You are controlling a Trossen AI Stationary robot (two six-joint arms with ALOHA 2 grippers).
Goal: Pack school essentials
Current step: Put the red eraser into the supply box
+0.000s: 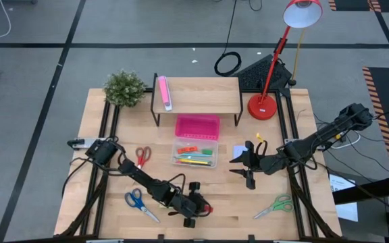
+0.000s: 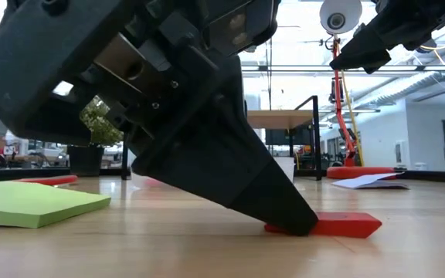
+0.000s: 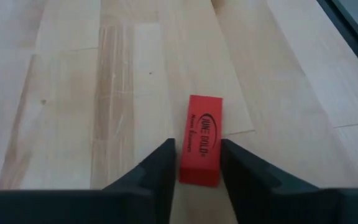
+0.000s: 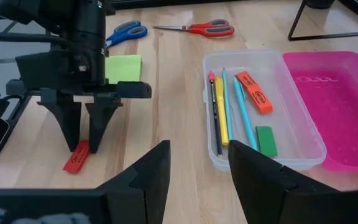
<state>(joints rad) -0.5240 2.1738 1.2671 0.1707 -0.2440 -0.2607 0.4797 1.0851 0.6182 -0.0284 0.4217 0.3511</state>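
Left gripper: the left gripper [image 3: 196, 163] is down at the front middle of the wooden surface [image 1: 100, 175], its two fingers [image 3: 160, 165] narrowly spread and straddling one end of a red eraser [image 3: 202, 140]; whether the pads press on it cannot be told.
Red eraser: lies flat on the surface, with dark print on its upper face; in the low view the finger tips reach down to its end [image 2: 334, 225].
Right gripper: the right gripper [image 4: 199, 163] hovers over the right middle of the surface, fingers parted and holding nothing, facing across toward the left gripper.
Clear case: a clear plastic case [image 4: 312, 143] sits in the middle of the surface and holds thin pens and pencils [image 4: 225, 106], an orange eraser [image 4: 254, 92] and a small green piece [image 4: 266, 140].
Pink lid: a pink lid [image 4: 334, 102] lies just beside the clear case, on its far side.
Scissors: red-handled scissors [image 1: 142, 156] and blue-handled scissors [image 1: 138, 202] lie on the left part of the surface; green-handled scissors [image 1: 277, 204] lie at the front right.
Note pads: a lime-green note pad [image 2: 33, 202] lies flat near the left gripper; a pale-blue note pad [image 1: 238, 152] lies right of the case.
Background: a wooden shelf [image 1: 198, 94] carries a pink-and-white oblong object [image 1: 163, 92]; a potted plant [image 1: 123, 88] and a red lamp [image 1: 275, 61] stand at the back.
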